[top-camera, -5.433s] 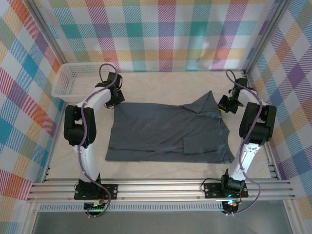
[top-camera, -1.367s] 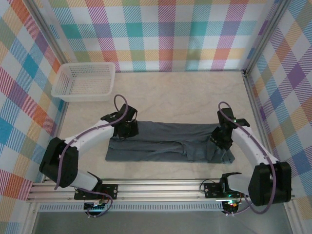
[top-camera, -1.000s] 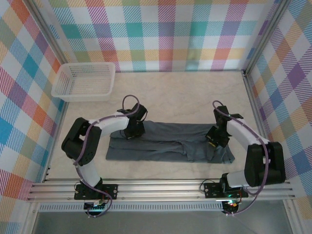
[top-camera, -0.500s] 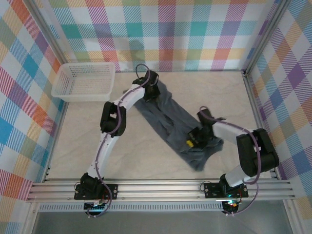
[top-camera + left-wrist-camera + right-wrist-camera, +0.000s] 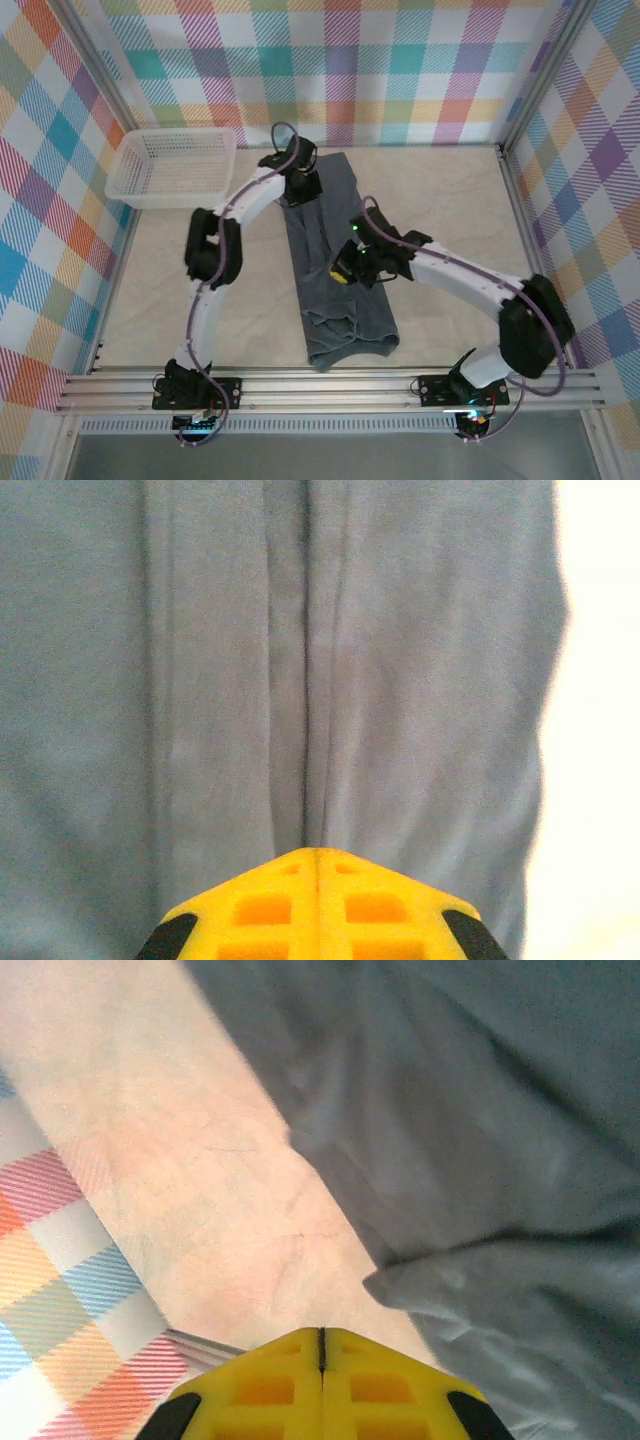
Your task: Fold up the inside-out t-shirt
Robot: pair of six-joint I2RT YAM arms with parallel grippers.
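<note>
Slate-grey t-shirt [image 5: 322, 240] swung lengthwise, soft folded strip, creased seams

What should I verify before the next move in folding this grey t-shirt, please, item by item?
1. Grip of left tool on the far end of the t-shirt: ok, shut on cloth.
2. Jaws of right tool shut: ok.
3. Cloth really held by right tool: cannot tell.
4. t-shirt lying flat: not ok, its near end is bunched.
5. basket apart from the t-shirt: ok.
</note>
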